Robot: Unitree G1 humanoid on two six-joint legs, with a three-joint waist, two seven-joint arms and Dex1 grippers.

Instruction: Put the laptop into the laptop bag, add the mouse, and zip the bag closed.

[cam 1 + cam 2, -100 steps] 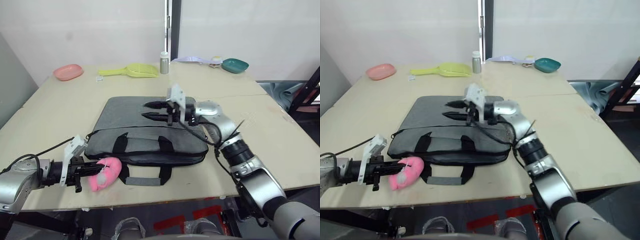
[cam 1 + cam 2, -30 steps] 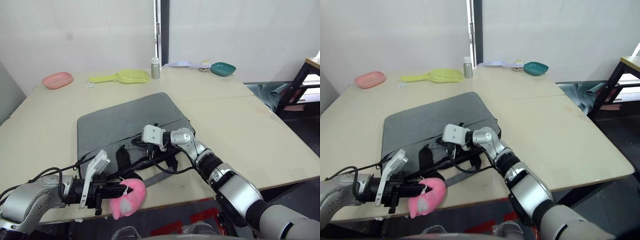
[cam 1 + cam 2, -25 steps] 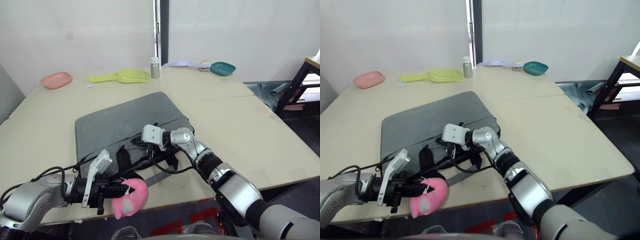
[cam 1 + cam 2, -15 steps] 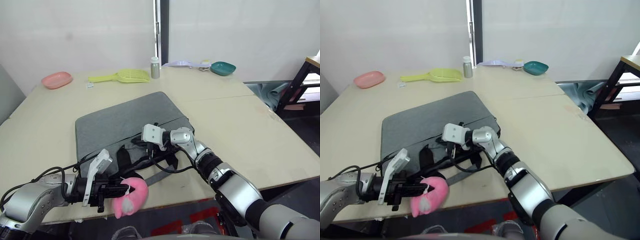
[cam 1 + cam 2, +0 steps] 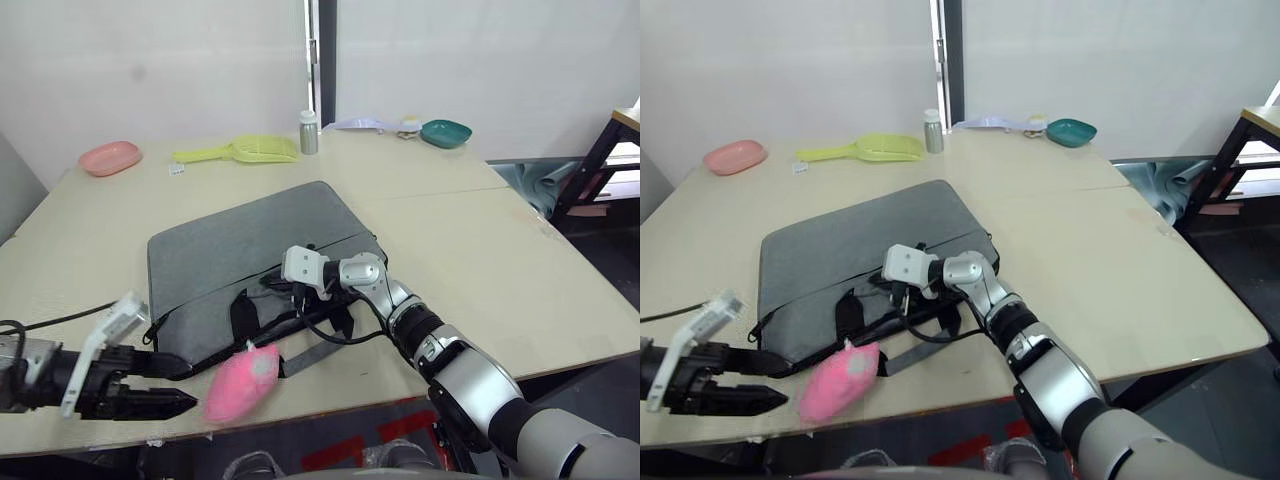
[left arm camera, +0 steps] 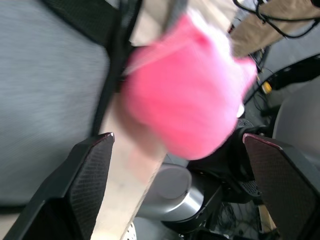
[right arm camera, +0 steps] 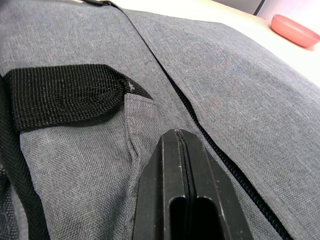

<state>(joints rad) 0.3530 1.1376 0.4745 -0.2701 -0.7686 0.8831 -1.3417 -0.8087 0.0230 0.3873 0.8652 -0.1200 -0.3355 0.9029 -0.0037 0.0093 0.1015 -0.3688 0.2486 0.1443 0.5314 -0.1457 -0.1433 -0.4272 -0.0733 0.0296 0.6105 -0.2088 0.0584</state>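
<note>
under the closed right pincer lies the laptop bag; left pincer open.

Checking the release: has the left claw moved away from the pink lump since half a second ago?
Yes. The left claw has drawn back toward the robot's left, open and clear of the pink lump, which lies beside the laptop bag.
</note>
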